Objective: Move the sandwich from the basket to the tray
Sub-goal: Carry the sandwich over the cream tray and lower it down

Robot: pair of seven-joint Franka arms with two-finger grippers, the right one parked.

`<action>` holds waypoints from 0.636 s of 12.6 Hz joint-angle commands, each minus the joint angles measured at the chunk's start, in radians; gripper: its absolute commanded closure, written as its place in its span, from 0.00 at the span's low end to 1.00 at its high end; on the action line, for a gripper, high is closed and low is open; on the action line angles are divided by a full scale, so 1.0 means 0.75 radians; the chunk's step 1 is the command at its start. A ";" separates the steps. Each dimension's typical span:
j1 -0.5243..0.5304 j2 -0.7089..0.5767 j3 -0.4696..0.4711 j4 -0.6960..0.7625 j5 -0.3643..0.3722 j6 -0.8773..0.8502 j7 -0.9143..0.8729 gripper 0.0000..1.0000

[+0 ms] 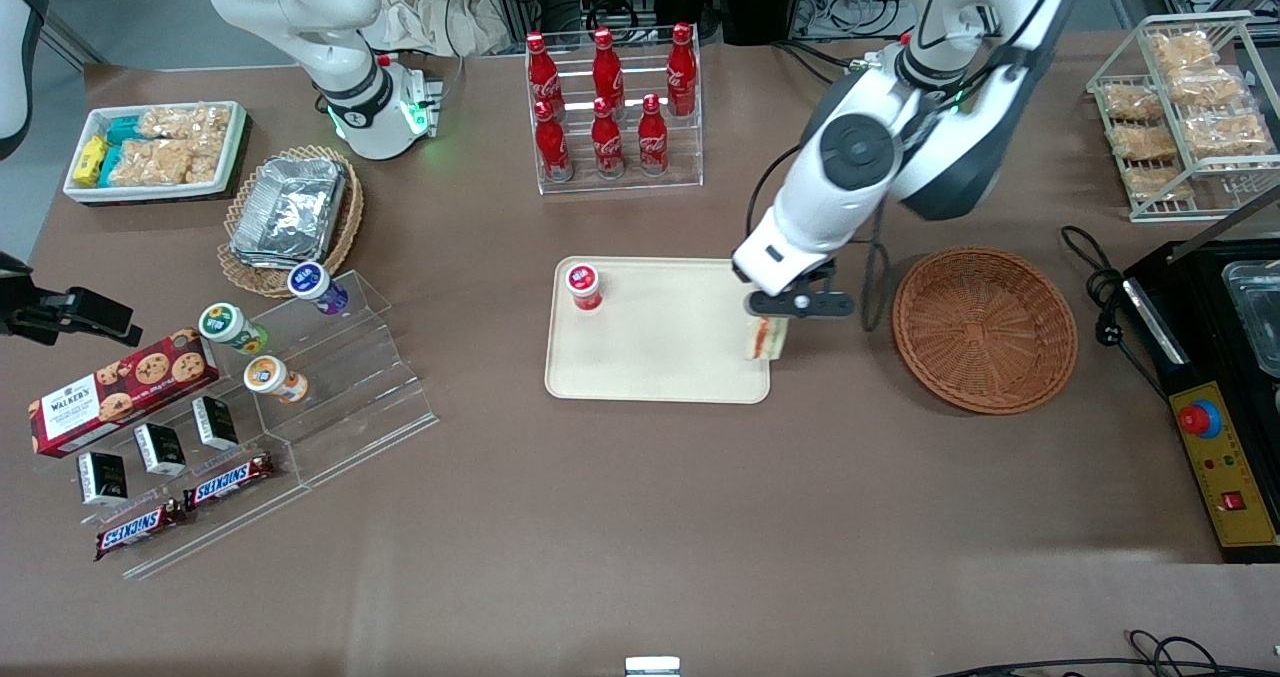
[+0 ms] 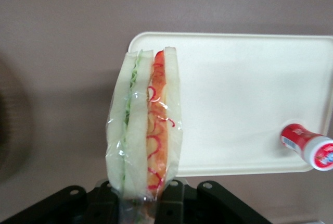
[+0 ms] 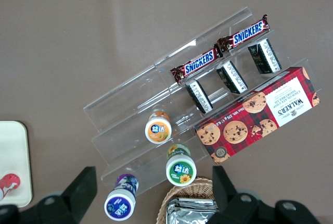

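My arm reaches in from the working end of the table, elbow high, forearm angled down toward the flat cream-beige plastic tray [image 1: 655, 357], wrist pointing at the table. My black two-finger pincer [image 1: 770, 332] hangs over the tray's edge on the side that faces the round reddish-brown wicker basket [image 1: 985, 329], and it is closed on the triangular white-bread sandwich [image 1: 768, 338] in its clear wrap.

From my wrist camera the sandwich [image 2: 145, 125] stands out from my pincer [image 2: 140, 200] with its cut face toward the lens: three pale bread slices, a green layer between one pair and an orange-red layer between the other. My fingers [image 2: 174, 195] pinch its wrapped end. The sandwich hangs over the tray's edge, partly over the brown tabletop [image 2: 62, 36] beside it.

The basket sits just beside the tray, toward my end of the table. A small red-capped bottle [image 1: 583, 286] stands on the tray near the corner toward the parked arm's end, well apart from the sandwich.
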 commanded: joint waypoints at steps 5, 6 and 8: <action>-0.117 0.286 0.004 -0.053 0.400 0.297 -0.430 1.00; -0.120 0.309 0.004 -0.065 0.416 0.332 -0.448 1.00; -0.120 0.333 0.004 -0.080 0.475 0.363 -0.503 1.00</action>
